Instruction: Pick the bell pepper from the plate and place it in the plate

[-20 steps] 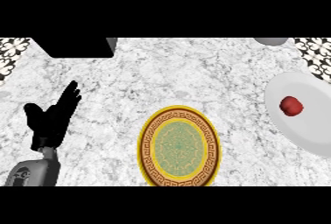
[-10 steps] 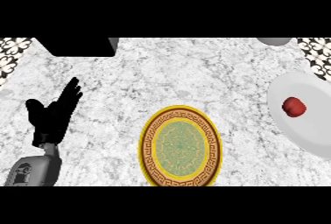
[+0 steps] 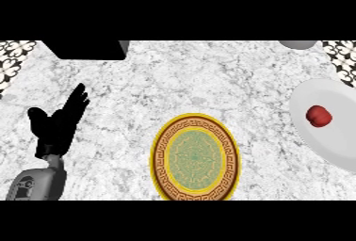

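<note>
No legible text, number, brand or sign anywhere in the head view.

Patterned plate [image 3: 195, 159], 6 o'clock: the rim band is a key-fret ornament and the centre is a scrollwork motif. No letters on either.

Left forearm [image 3: 38, 183], 8 o'clock: a small dark mark on the grey casing, too small to read.

Tiled strips [image 3: 14, 59] at 10 and 2 o'clock: black-and-white floral pattern only.
</note>
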Controlling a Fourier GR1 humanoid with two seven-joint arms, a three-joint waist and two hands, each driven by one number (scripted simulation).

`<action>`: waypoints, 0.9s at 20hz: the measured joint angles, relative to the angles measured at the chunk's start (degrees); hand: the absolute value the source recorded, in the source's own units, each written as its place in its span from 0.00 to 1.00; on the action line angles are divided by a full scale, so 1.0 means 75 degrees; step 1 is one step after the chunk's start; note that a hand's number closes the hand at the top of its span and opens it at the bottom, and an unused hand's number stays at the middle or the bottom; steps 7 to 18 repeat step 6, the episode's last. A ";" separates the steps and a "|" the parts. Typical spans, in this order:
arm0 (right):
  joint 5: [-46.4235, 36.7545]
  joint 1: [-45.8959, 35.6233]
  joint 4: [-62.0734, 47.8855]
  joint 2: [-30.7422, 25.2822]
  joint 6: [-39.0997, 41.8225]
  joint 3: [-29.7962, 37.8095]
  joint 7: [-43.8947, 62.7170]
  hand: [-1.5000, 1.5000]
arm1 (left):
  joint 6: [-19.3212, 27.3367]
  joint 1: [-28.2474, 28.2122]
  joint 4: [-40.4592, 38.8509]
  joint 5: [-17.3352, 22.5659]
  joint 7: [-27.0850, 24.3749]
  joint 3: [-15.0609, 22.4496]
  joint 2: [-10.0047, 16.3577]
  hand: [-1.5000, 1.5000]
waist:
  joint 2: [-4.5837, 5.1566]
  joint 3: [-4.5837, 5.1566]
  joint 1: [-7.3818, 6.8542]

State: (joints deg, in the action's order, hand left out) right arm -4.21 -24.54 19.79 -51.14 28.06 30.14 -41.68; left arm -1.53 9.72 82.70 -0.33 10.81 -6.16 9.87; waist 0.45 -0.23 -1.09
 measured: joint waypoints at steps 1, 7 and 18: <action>-0.0009 0.0059 -0.0051 -0.0046 -0.0016 -0.0014 -0.0062 0.00 | 0.0004 -0.0026 -0.0014 -0.0012 -0.0033 0.0008 -0.0016 0.50 | -0.0001 0.0000 0.0005; -0.0190 0.0133 -0.0317 -0.0117 -0.0282 -0.0182 -0.0349 0.00 | -0.0018 0.0040 -0.0110 -0.0022 -0.0071 0.0035 -0.0055 0.50 | 0.0016 -0.0008 -0.0016; -0.0190 0.0133 -0.0317 -0.0117 -0.0282 -0.0182 -0.0349 0.00 | -0.0018 0.0040 -0.0110 -0.0022 -0.0071 0.0035 -0.0055 0.50 | 0.0016 -0.0008 -0.0016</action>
